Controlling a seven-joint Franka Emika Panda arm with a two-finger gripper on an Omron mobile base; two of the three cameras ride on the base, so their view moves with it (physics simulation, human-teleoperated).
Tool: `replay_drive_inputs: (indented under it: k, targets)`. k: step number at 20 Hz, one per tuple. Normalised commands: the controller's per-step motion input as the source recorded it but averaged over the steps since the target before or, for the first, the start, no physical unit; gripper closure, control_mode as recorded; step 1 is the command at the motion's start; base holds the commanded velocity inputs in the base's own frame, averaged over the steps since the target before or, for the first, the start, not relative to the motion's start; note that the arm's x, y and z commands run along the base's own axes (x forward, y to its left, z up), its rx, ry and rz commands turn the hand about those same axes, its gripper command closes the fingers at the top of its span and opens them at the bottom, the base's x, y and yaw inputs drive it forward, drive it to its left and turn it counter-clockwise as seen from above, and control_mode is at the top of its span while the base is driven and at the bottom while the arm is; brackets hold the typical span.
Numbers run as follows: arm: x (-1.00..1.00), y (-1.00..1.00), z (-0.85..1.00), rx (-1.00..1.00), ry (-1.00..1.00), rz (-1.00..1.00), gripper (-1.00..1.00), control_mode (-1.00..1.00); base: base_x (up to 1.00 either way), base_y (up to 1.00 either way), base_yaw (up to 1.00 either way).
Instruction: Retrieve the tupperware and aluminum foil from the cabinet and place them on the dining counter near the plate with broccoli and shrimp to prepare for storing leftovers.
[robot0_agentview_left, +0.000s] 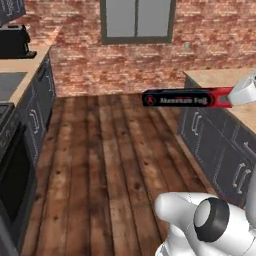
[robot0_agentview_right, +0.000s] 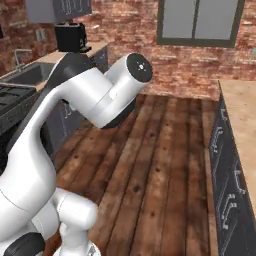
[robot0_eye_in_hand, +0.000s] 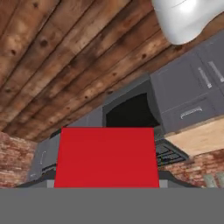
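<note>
The aluminum foil (robot0_agentview_left: 182, 98), a long slim black box with white lettering and a red end, hangs level in the air over the wooden floor. My gripper (robot0_agentview_left: 231, 98) is shut on its red end, at the right edge of the left base view. In the hand view that red end (robot0_eye_in_hand: 106, 157) fills the lower middle and my fingertips show at either side of it. A light wood counter (robot0_agentview_left: 220, 77) stands just beyond the box on the right; I cannot tell whether it is the dining counter. The tupperware, the cabinet and the plate with broccoli and shrimp are out of view.
Dark grey drawers (robot0_agentview_left: 215, 145) line the right side under the wood counter (robot0_agentview_right: 242, 120). On the left run a stove (robot0_agentview_left: 12, 165), a sink (robot0_agentview_right: 27, 75) and a black coffee machine (robot0_agentview_left: 15, 41). A brick wall with a window (robot0_agentview_left: 137, 20) closes the far end. Open plank floor (robot0_agentview_left: 110, 160) lies between.
</note>
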Motion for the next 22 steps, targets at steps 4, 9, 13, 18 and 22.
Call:
replay_drive_inputs:
  k: [4,9,13,18,22]
  targets:
    - [0.0,0.0,0.0,0.0,0.0,0.0,1.0,1.0,0.0,0.0,-0.93]
    - [0.0,0.0,0.0,0.0,0.0,0.0,1.0,1.0,-0.04,-0.01,-0.88]
    - [0.0,0.0,0.0,0.0,0.0,0.0,1.0,1.0,-0.11,0.0,-0.85]
    - [0.0,0.0,0.0,0.0,0.0,0.0,1.0,1.0,0.0,-0.03,-0.84]
    - [0.0,0.0,0.0,0.0,0.0,0.0,1.0,1.0,0.0,0.24,-0.7]
